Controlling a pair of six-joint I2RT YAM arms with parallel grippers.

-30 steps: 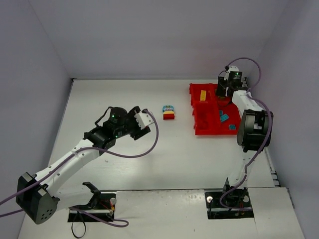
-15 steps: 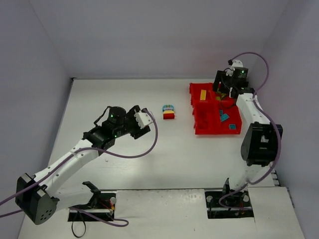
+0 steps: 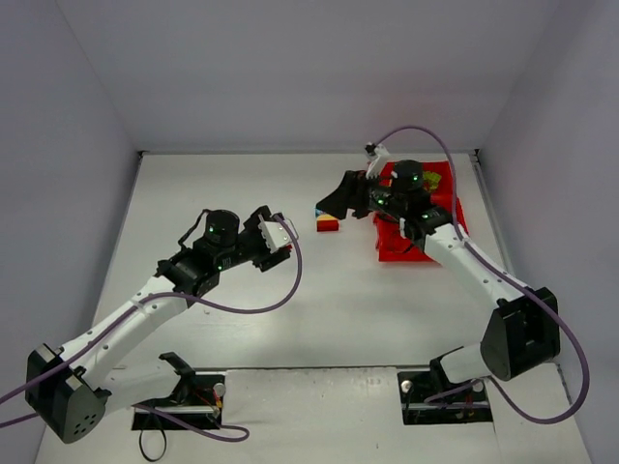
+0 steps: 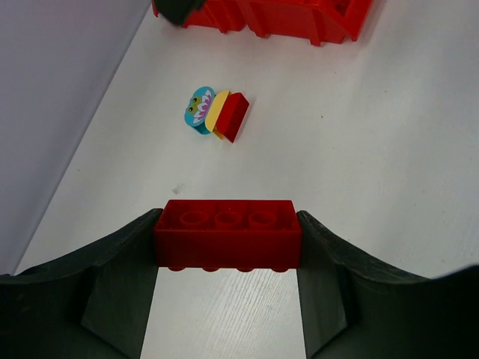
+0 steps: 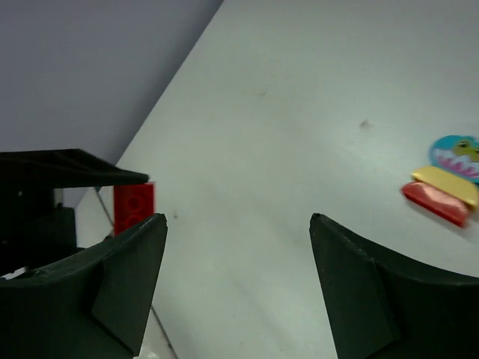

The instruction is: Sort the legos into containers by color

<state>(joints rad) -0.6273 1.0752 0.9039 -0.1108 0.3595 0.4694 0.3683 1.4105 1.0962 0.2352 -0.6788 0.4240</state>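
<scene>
My left gripper (image 3: pixel 279 235) is shut on a red lego brick (image 4: pixel 228 234), held by its two ends well above the table. A small stack of legos lies on its side further out: a teal piece (image 4: pixel 198 108), a yellow one (image 4: pixel 217 112) and a red one (image 4: pixel 233 117). That stack (image 3: pixel 327 221) sits left of the red containers (image 3: pixel 390 249). My right gripper (image 3: pixel 332 205) hovers well above the stack, open and empty (image 5: pixel 236 217). The right wrist view shows the stack (image 5: pixel 445 183) at its right edge and the held red brick (image 5: pixel 135 206) at its left.
The right arm crosses over the containers and hides most of the bins. The back wall runs close behind the stack and tray; the side wall is far to the left. White table lies between the two grippers.
The right arm swung left from over the far bins of the containers to above the lego stack, and its jaws opened wide. The left gripper kept its hold and barely moved.
</scene>
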